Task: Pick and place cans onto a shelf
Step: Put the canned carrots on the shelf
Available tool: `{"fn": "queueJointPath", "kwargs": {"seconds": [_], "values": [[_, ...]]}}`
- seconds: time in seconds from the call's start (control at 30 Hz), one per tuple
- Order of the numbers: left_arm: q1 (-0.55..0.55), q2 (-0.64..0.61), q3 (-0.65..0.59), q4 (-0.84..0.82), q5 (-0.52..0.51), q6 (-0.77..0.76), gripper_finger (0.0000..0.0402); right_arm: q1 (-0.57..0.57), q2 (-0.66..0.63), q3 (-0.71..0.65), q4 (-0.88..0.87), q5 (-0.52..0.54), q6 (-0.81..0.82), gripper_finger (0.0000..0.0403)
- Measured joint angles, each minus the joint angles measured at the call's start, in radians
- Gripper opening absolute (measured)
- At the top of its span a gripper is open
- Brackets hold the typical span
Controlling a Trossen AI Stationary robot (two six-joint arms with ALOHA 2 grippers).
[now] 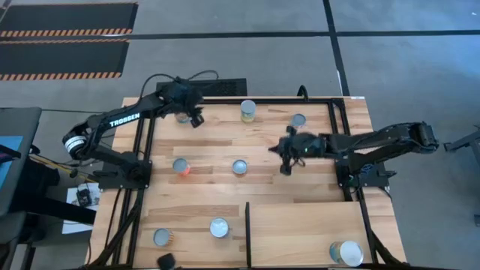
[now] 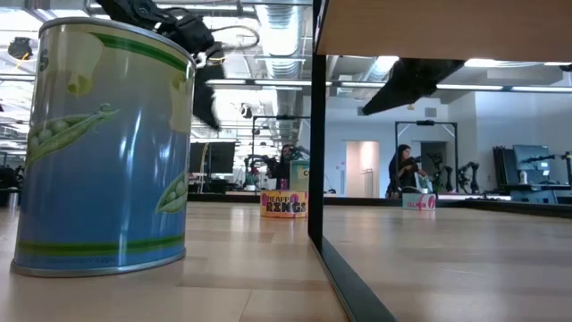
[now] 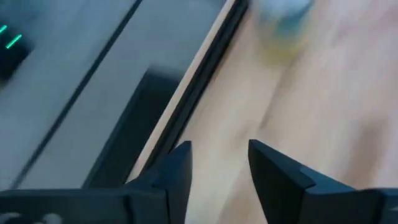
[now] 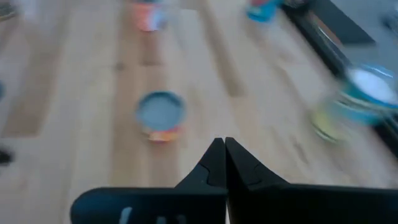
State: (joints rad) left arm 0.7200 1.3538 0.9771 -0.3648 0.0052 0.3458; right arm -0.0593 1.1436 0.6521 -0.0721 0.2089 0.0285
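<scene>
Several cans stand upright on the plank table: a yellow one, silver-topped ones, an orange one, and two near the front. One can stands on the pale shelf, which is edged by a black divider. My left gripper is open and empty at the far left, beside a half-hidden can. My right gripper is shut and empty above the table's middle right, with a silver-topped can ahead of it.
A black frame runs along the table's far and side edges. In the low view a pea-labelled can stands close to the camera, the divider rises beside it, and people show in the room behind.
</scene>
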Motion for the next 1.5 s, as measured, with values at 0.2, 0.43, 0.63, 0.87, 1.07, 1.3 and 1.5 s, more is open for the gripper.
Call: {"fn": "queueJointPath", "kwargs": {"seconds": [0.2,0.43,0.63,0.87,1.07,1.3,1.5], "values": [[-0.063,0.132,0.119,0.099,0.241,0.107,0.0043,-0.058,-0.081,0.041,-0.163,0.027,0.050,0.0005],[-0.154,0.309,0.187,0.242,0.245,0.228,0.0030,-0.012,-0.099,0.041,-0.183,0.044,0.073,0.0007],[-0.171,0.430,0.258,0.248,0.232,0.300,0.0099,0.014,-0.097,0.041,-0.180,0.055,0.077,0.0008],[-0.167,0.531,0.316,0.272,0.164,0.370,0.0145,0.013,-0.097,0.041,-0.174,0.056,0.077,0.0008],[-0.164,0.591,0.344,0.265,0.131,0.450,0.0135,0.013,-0.097,0.041,-0.174,0.056,0.077,0.0008],[-0.163,0.595,0.347,0.253,0.095,0.514,0.0067,0.013,-0.097,0.041,-0.172,0.056,0.075,0.0008],[-0.163,0.592,0.347,0.244,0.091,0.594,0.0007,0.013,-0.097,0.041,-0.165,0.055,0.071,0.0008]]}}
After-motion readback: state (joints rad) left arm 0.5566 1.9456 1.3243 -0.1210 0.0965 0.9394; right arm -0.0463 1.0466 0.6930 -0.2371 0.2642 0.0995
